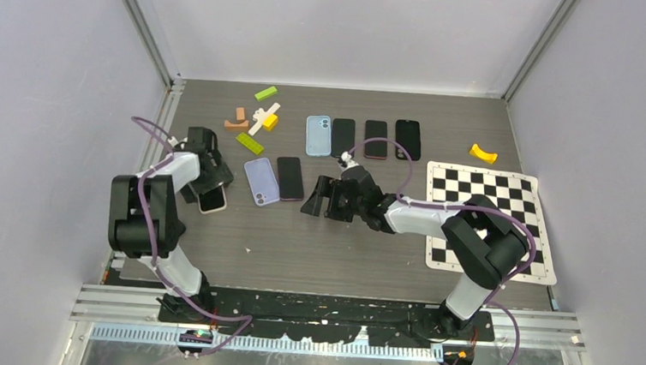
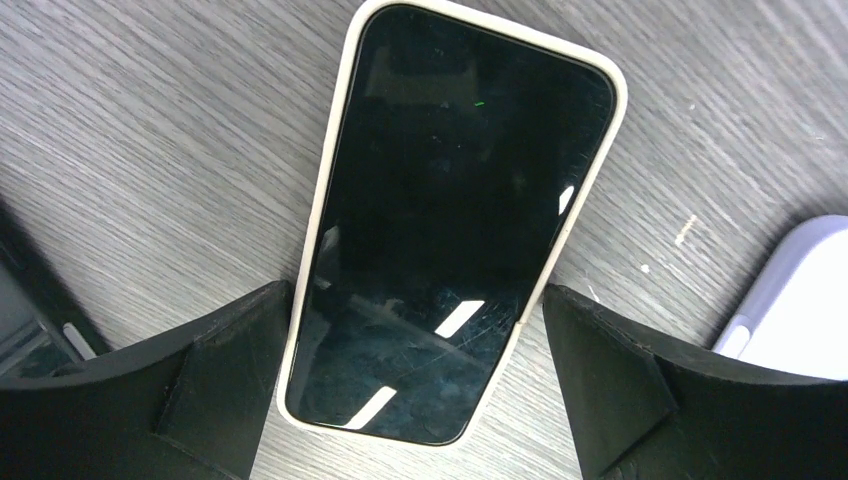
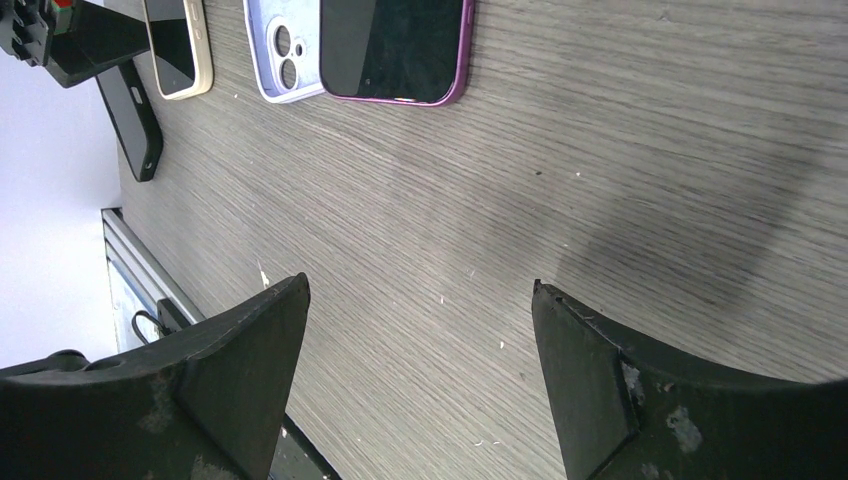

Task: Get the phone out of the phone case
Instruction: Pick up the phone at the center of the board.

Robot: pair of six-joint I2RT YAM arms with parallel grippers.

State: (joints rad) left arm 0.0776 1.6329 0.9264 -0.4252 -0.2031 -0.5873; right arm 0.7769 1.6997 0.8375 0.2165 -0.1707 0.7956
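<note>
Left gripper [image 2: 415, 300]: fingers [image 2: 215, 385] apart, one along each long side of the black-screened phone [image 2: 450, 220] at its near end, close beside it; a thin strip of table seems to show at the right finger, so no clamping is evident. The phone lies face up and flat on the grey wood-grain table [image 2: 150, 130], seated in its cream rubbery phone case [image 2: 328, 200], whose rim runs unbroken around the screen.

Right gripper [image 3: 420, 290]: fingers spread wide over bare table, holding nothing, well apart from the cased phone.

Progress, as judged: extraction has not begun. Left to do are a firm hold on the case, peeling its rim off an edge, and lifting the phone free.

Views: the left wrist alone shows the rim's seating and fine scratches on the glass. The overhead view alone shows the left gripper [image 1: 208, 179] at the table's left and the right gripper [image 1: 323, 198] near the centre, with a lavender empty case [image 1: 260, 181] and a purple-edged phone [image 1: 290, 178] between them. The right wrist shows those two lying side by side, touching or nearly so
</note>
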